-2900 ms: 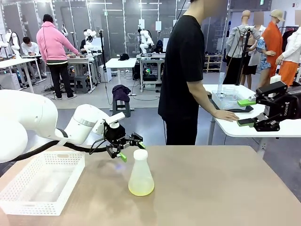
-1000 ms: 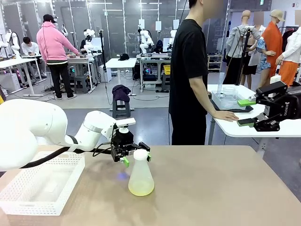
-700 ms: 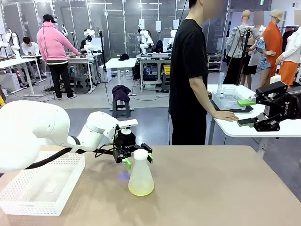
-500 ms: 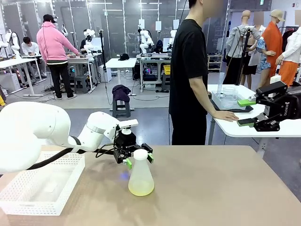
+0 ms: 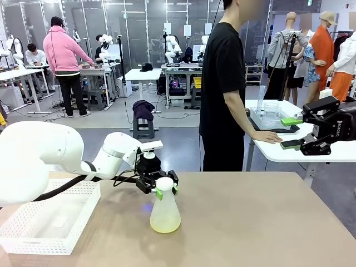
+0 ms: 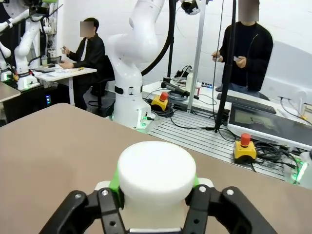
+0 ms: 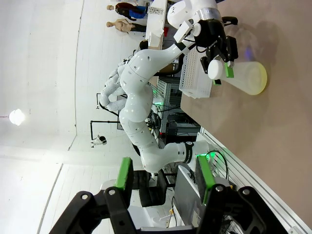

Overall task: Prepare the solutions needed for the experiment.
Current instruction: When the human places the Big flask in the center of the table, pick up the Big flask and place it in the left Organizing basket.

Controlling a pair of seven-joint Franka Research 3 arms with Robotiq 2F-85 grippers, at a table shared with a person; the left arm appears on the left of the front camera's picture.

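A frosted conical flask (image 5: 165,214) with a white cap stands near the middle of the tan table (image 5: 261,222), and the solutions (image 5: 165,226) form a shallow yellow layer in its base. My left gripper (image 5: 166,192) reaches in from the left and is closing around the flask's neck just under the cap. In the left wrist view the green pads (image 6: 115,179) show on both sides behind the cap (image 6: 157,170). The right wrist view shows the flask (image 7: 248,75) and the left gripper (image 7: 218,68) from far off. My right gripper (image 5: 291,132) hangs open and empty at the right, off the table, as its own view also shows (image 7: 165,181).
A white mesh basket (image 5: 44,217) sits at the table's left front. A person in a black shirt (image 5: 222,89) stands beyond the far edge with a hand on a white side table (image 5: 289,153). Bare tabletop extends right of the flask.
My left gripper's jaws are closing from wide open around the flask's neck. The flask has shifted slightly to the left. The right arm has not moved.
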